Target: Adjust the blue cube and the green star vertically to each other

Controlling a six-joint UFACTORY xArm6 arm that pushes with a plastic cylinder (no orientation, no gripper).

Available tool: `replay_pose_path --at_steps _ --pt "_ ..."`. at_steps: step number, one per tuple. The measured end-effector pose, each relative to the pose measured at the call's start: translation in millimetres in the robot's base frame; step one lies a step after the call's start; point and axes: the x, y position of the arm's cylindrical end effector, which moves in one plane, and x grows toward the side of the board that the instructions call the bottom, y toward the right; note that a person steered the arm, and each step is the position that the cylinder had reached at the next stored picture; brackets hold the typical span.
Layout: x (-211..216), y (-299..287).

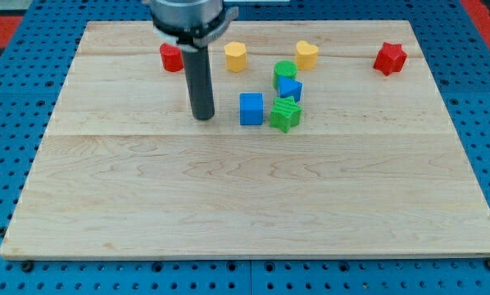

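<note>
My tip (pixel 202 117) rests on the table (pixel 229 205) to the view's left of the blue cube (pixel 251 109), apart from it. The green star (pixel 284 115) sits just to the cube's right, close beside it and slightly lower. Above the star lie a second blue block (pixel 291 88) and a green cylinder (pixel 284 72), bunched together. Along the view's top stand a red cylinder (pixel 170 56), partly behind the rod, two yellow blocks (pixel 235 56) (pixel 307 55) and a red star (pixel 389 59). The arm carries no gripper, only the rod
</note>
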Motion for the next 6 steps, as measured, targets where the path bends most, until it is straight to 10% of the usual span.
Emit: replay_pose_path --at_steps 2,6 --pt "-41 59" --pt "53 4"
